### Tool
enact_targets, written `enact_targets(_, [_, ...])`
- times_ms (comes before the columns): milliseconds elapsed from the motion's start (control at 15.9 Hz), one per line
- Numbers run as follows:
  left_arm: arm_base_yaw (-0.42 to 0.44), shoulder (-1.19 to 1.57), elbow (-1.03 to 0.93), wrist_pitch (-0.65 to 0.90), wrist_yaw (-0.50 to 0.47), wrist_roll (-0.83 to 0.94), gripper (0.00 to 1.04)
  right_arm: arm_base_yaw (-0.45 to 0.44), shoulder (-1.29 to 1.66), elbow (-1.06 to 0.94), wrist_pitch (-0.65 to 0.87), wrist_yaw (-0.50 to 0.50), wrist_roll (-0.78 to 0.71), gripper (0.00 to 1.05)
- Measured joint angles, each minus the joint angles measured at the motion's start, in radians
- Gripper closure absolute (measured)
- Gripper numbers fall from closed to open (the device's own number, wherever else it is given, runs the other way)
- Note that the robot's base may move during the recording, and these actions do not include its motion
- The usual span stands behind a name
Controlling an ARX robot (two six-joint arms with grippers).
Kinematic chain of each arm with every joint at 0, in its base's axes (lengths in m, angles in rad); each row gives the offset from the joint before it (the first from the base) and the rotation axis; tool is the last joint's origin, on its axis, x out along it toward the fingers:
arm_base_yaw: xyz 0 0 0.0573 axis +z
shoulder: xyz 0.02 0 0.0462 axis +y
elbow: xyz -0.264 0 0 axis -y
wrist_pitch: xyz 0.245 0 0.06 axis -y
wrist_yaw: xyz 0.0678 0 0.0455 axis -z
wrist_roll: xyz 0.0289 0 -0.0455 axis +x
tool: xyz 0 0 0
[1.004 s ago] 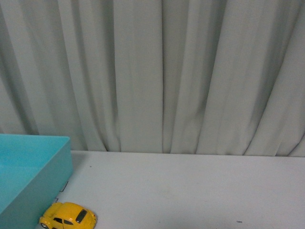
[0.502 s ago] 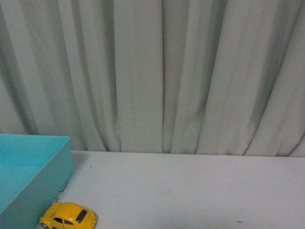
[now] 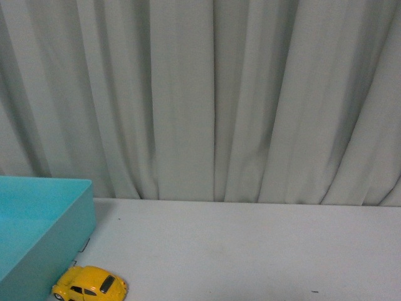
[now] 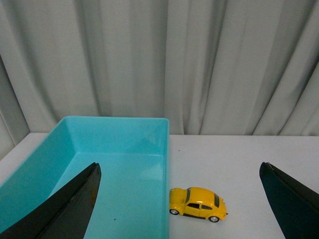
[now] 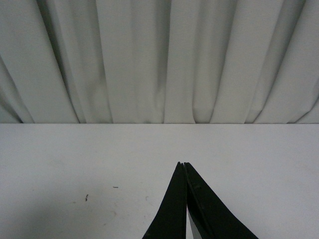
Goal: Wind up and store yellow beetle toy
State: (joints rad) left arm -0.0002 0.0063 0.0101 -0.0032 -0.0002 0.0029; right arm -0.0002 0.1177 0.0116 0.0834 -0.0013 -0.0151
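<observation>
The left end effector (image 4: pixel 180 165) is hanging wide open, its two dark fingers (image 4: pixel 75 209) standing far apart and gripping nothing. The right end effector (image 5: pixel 182 165) is sitting fully closed, its fingers (image 5: pixel 199 211) pressing together tip to tip with nothing caught between them, and it is hovering over the pale surface (image 5: pixel 99 159).

Just beyond the left end effector, the beetle (image 4: pixel 198 203) is standing upright on its wheels on the surface, showing its side to the left wrist camera. It is sitting outside the bin (image 4: pixel 119 134), just beside the bin's outer wall on the side towards the robot's right. I cannot tell whether its end is touching that wall. From the front view the beetle (image 3: pixel 91 283) is showing at the near left of the surface, with the bin's wall (image 3: pixel 69 241) rising beside it.

The bin is a teal, open-topped box lying on the robot's left, its length running away from the robot.

The white surface is stretching on past it to a far edge, where a grey-white curtain (image 3: pixel 213 94) is hanging in long vertical folds across the whole background.
</observation>
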Motion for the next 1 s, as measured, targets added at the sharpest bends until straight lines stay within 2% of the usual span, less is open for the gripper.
enact_targets(63, [0.0,0.0,0.0,0.0,-0.001,0.0,0.07,0.0,-0.103,-0.001,-0.089,0.0,0.0,1.03])
enact_targets(314, [0.0,0.0,0.0,0.0,0.0,0.0,0.07,0.0,-0.115,-0.001,-0.088,0.002,0.0,1.01])
enact_targets(439, [0.0,0.0,0.0,0.0,0.0,0.0,0.07,0.0,-0.115,-0.001,-0.087,0.002,0.0,0.8])
enact_targets(690, [0.0,0.0,0.0,0.0,0.0,0.0,0.07,0.0,-0.115,-0.001,-0.087,0.002,0.0,0.28])
enact_targets(816, [0.0,0.0,0.0,0.0,0.0,0.0,0.07,0.0,-0.115,-0.001,-0.087,0.002,0.0,0.05])
enact_targets(1004, [0.0,0.0,0.0,0.0,0.0,0.0,0.07,0.0,-0.115,-0.001,-0.087,0.002,0.0,0.07])
